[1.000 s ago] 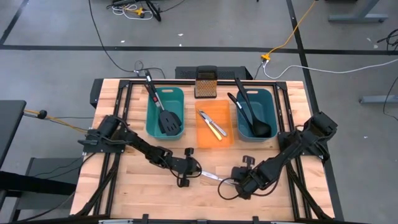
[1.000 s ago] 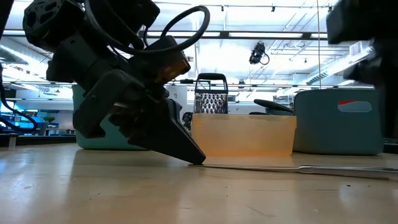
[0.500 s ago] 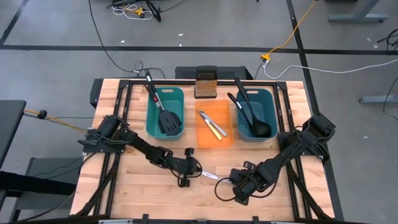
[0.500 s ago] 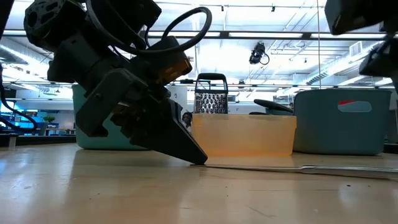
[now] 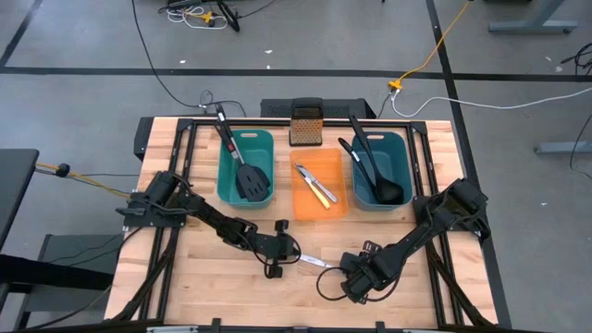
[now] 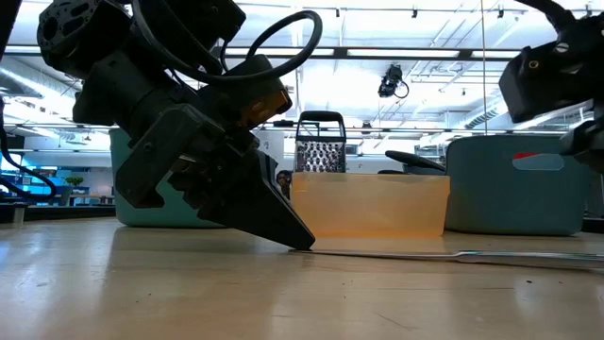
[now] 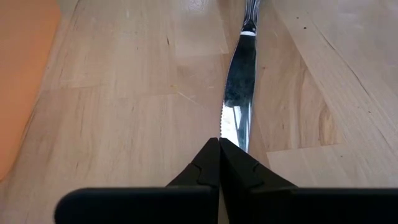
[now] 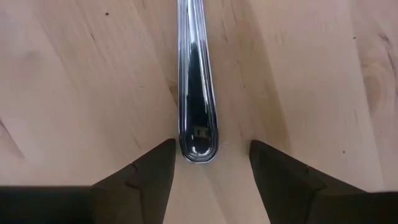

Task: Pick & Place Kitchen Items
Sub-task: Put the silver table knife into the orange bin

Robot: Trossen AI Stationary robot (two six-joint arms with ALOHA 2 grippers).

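On bare wood (image 5: 231, 277), knife (image 5: 314, 262).

Right gripper (image 8: 210, 168), its 2 fingers (image 8: 146, 171) spread apart, flanks the rounded handle end of a silver knife (image 8: 194, 81) lying on the wooden table (image 8: 74, 74).

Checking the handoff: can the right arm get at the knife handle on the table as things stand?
Probably yes. The right gripper is open with the knife handle end lying between its fingers, nothing blocking. The left gripper is shut on the blade tip, so the knife is pinned there.
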